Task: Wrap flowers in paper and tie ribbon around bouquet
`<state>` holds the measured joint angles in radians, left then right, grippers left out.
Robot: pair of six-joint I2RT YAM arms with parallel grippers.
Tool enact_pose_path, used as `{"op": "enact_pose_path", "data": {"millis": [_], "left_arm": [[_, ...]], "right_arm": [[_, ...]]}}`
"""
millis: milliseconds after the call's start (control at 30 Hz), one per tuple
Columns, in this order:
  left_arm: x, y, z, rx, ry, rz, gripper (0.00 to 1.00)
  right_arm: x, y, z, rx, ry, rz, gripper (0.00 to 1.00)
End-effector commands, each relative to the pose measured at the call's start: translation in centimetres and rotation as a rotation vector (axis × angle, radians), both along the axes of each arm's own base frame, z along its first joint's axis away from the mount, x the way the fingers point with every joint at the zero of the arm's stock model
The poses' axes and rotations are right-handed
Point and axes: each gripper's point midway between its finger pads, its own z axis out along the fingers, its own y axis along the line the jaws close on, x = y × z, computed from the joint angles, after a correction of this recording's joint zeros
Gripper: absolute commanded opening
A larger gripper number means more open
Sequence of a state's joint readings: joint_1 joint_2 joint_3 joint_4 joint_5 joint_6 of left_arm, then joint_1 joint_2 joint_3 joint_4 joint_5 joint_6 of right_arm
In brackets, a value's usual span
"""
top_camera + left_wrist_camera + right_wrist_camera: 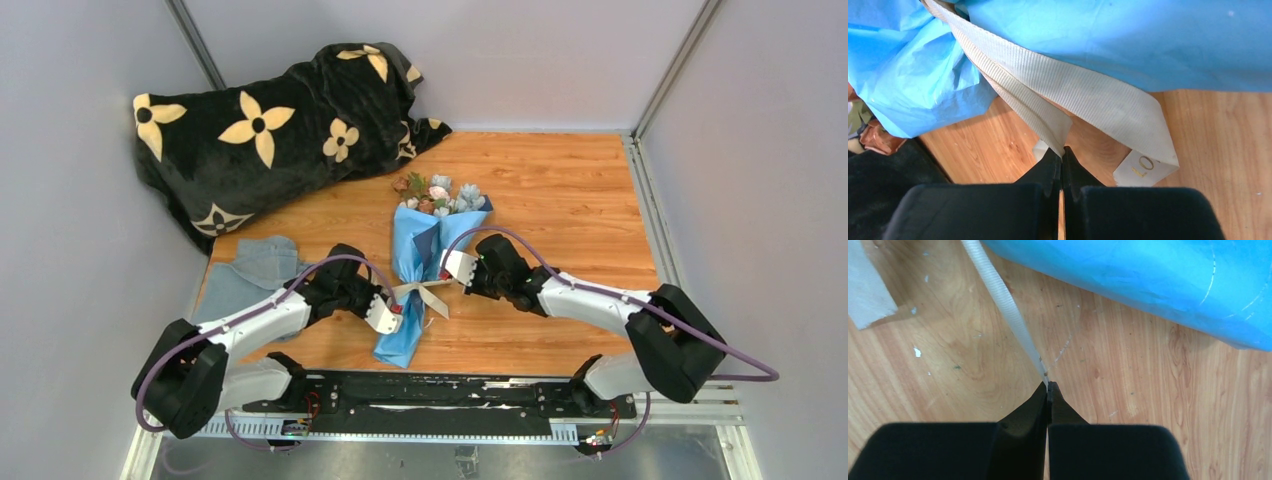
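On your wooden table [560, 200], below the black blanket [270, 130] at 10 o'clock, the bouquet [420, 250] lies central, its light-blue paper [400, 340] cone running from 6 to 12 o'clock, where the flowers [440, 193] fill its mouth. The beige ribbon [425, 293] circles the cone's waist, perhaps knotted; the top view is too small to tell. Your left gripper [1062, 150], at 8 o'clock of that waist, has its fingers pinched tight on one ribbon tail, and your right gripper [1049, 386], at 2 o'clock, is clamped on another tail, seen edge-on.
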<state>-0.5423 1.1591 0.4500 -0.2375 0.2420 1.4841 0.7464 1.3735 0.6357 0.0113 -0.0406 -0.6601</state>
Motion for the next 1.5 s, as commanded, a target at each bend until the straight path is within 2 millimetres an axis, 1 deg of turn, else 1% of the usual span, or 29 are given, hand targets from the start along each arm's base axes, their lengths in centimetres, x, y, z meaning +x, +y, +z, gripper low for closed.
{"op": "enact_pose_path", "data": {"millis": [0,33,67,100,133,167,200,233,300,333,367,400,467,533,567,633,667,733,800,833,867,933,1000,1067,1133,1267,1333,1400,1467], "left_arm": [[-3.2,-0.6,-0.5,0.0,0.148,0.025,0.0],[-3.6,-2.1,0.0,-0.035,0.161,0.028,0.0],[-4.2,-3.7,0.3,-0.063,0.178,0.016,0.0],[-4.9,-5.1,0.5,-0.092,0.2,0.004,0.0],[-5.7,-6.4,0.8,-0.126,0.222,-0.008,0.0],[-6.5,-7.4,1.0,-0.153,0.247,-0.023,0.0],[-7.1,-8.2,1.1,-0.178,0.272,-0.03,0.0],[-7.6,-8.8,1.3,-0.198,0.29,-0.04,0.0],[-8.0,-9.6,1.7,-0.227,0.298,-0.048,0.0],[-7.9,-9.9,2.0,-0.245,0.297,-0.044,0.0],[-7.7,-10.2,2.4,-0.266,0.296,-0.035,0.0],[-7.6,-10.4,2.8,-0.284,0.3,-0.024,0.04],[-7.5,-10.3,3.1,-0.283,0.292,-0.02,0.22],[-7.0,-9.2,2.8,-0.237,0.247,0.0,0.4],[-6.9,-8.2,2.5,-0.197,0.223,0.01,0.43],[-6.7,-6.8,2.6,-0.156,0.171,0.004,0.48],[-7.0,-6.4,3.0,-0.158,0.15,-0.017,0.5],[-7.8,-6.4,4.1,-0.2,0.122,-0.074,0.57],[-8.9,-6.6,5.2,-0.26,0.112,-0.12,0.67],[-9.4,-6.7,5.7,-0.285,0.111,-0.148,0.69],[-10.0,-6.6,5.8,-0.298,0.115,-0.168,0.71],[-10.8,-6.4,5.9,-0.311,0.125,-0.197,0.73],[-11.6,-6.3,5.4,-0.303,0.148,-0.225,0.74],[-12.0,-6.6,5.2,-0.314,0.175,-0.24,0.74],[-12.3,-7.6,5.1,-0.336,0.198,-0.257,0.73],[-13.4,-9.2,3.5,-0.299,0.238,-0.333,0.7],[-14.0,-9.7,2.4,-0.277,0.239,-0.381,0.72],[-14.6,-10.3,1.8,-0.267,0.215,-0.437,0.74],[-14.9,-10.5,0.8,-0.245,0.197,-0.472,0.75]], "right_arm": [[0.4,-4.1,-0.1,-0.14,-0.039,-0.108,0.0],[0.9,-3.9,0.8,-0.112,-0.067,-0.128,0.05],[1.2,-3.6,1.7,-0.078,-0.083,-0.138,0.16],[1.4,-3.2,2.8,-0.03,-0.092,-0.149,0.37],[1.5,-2.8,4.0,0.03,-0.095,-0.164,0.49],[1.6,-2.7,5.7,0.101,-0.105,-0.188,0.65],[1.4,-2.6,7.0,0.166,-0.105,-0.201,0.73],[0.7,-2.2,8.0,0.226,-0.09,-0.195,0.75],[-1.1,-1.7,10.1,0.33,-0.052,-0.177,0.76],[-2.2,-1.2,10.6,0.378,-0.016,-0.161,0.76],[-3.6,-0.4,10.9,0.436,0.039,-0.124,0.75],[-5.3,1.1,11.3,0.522,0.122,-0.063,0.74],[-7.4,2.5,10.0,0.603,0.258,-0.029,0.7],[-8.5,3.5,8.5,0.654,0.395,-0.07,0.6],[-8.5,3.6,7.4,0.639,0.442,-0.106,0.51],[-8.6,4.0,6.6,0.64,0.498,-0.134,0.36],[-8.5,4.5,6.7,0.664,0.506,-0.123,0.35],[-8.7,5.1,5.8,0.672,0.535,-0.113,0.35],[-8.9,5.3,4.4,0.646,0.565,-0.118,0.36],[-9.1,5.3,3.8,0.63,0.578,-0.12,0.37],[-9.3,5.3,3.3,0.618,0.591,-0.124,0.39],[-9.6,5.3,2.6,0.606,0.604,-0.12,0.47],[-9.4,5.4,2.0,0.61,0.589,-0.121,0.54],[-8.9,5.7,1.8,0.619,0.566,-0.111,0.56],[-8.5,6.0,1.5,0.615,0.561,-0.109,0.56],[-8.1,6.6,1.1,0.61,0.568,-0.09,0.52],[-8.1,6.7,0.8,0.604,0.575,-0.092,0.5],[-8.1,6.5,0.5,0.596,0.572,-0.104,0.48],[-7.9,6.3,0.5,0.597,0.555,-0.116,0.43]]}}
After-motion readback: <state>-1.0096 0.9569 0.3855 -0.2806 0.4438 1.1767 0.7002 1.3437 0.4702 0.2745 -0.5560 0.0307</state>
